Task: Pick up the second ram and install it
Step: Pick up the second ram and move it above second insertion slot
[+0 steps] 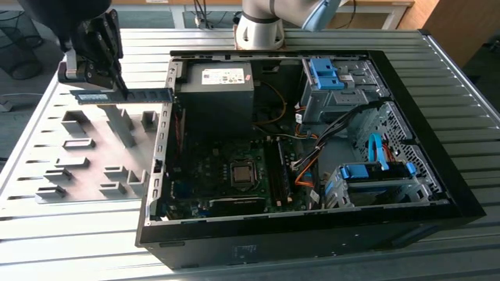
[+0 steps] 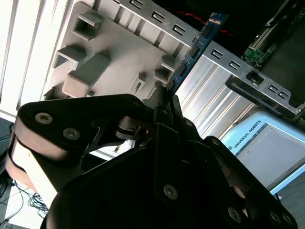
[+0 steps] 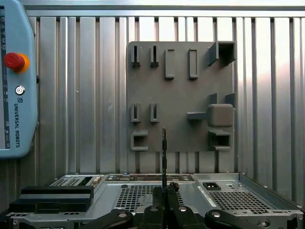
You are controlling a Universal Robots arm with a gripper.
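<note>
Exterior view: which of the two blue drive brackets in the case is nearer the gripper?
The upper blue bracket, near the power supply. The other blue bracket sits at the exterior view's lower right, farther from the gripper holding the second ram.

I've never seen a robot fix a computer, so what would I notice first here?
Your eye goes first to the black pincer holding the second ram, a thin blue stick, in the air at the exterior view's left. It hangs above a grey fixture plate, right beside a big open computer case full of wires and parts.
</note>
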